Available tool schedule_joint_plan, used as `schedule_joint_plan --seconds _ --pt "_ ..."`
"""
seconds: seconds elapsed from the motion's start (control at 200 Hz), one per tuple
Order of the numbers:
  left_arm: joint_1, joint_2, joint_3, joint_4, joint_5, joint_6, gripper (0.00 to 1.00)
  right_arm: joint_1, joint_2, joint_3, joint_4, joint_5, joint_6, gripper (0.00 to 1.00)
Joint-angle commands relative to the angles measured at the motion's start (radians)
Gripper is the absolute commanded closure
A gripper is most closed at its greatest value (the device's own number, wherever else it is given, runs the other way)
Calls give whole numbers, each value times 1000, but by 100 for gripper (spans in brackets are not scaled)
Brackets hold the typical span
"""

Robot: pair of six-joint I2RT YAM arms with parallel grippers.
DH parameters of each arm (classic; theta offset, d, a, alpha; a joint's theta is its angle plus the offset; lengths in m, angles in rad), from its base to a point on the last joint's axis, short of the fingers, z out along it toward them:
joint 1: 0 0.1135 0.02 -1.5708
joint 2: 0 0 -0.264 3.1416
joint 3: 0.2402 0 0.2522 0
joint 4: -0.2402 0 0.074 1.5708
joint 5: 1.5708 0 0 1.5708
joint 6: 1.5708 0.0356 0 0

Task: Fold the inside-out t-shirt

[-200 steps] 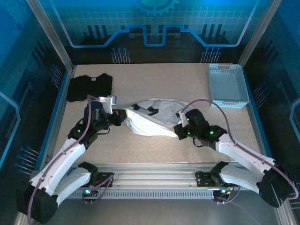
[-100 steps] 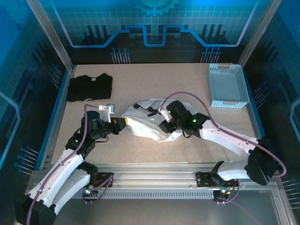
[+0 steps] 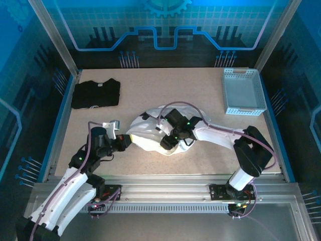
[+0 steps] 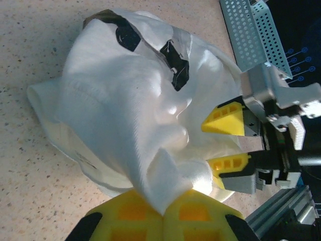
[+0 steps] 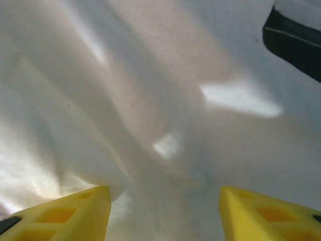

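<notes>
Inside-out t-shirt [image 3: 145,133] lies bunched in a white heap on the worktop [image 3: 165,85], centre frame, slightly toward the bottom. Black folded t-shirt [image 3: 95,93] sits upper left, well apart from it; left claw [image 3: 126,142] is at the heap's left edge, pressed together and pinching a fold of white fabric. Right claw [image 3: 168,142] is on the heap's middle, fingers spread over the cloth, not clamping it; blue-grey basket [image 3: 244,111] upper right.

Speckled beige table [image 3: 165,85], blue-lit back panel [image 3: 100,20] w/ gear graphic, alu frame posts [image 3: 52,37]
</notes>
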Motion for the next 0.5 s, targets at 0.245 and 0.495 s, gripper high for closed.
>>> schedule_joint_plan --seconds 0.245,0.495 --pt "5 -52 -69 -87 -55 -73 100 -33 -11 25 -102 75 17 45" --pt "6 -47 -85 -54 -39 -80 100 -43 -40 -27 -141 68 40 46"
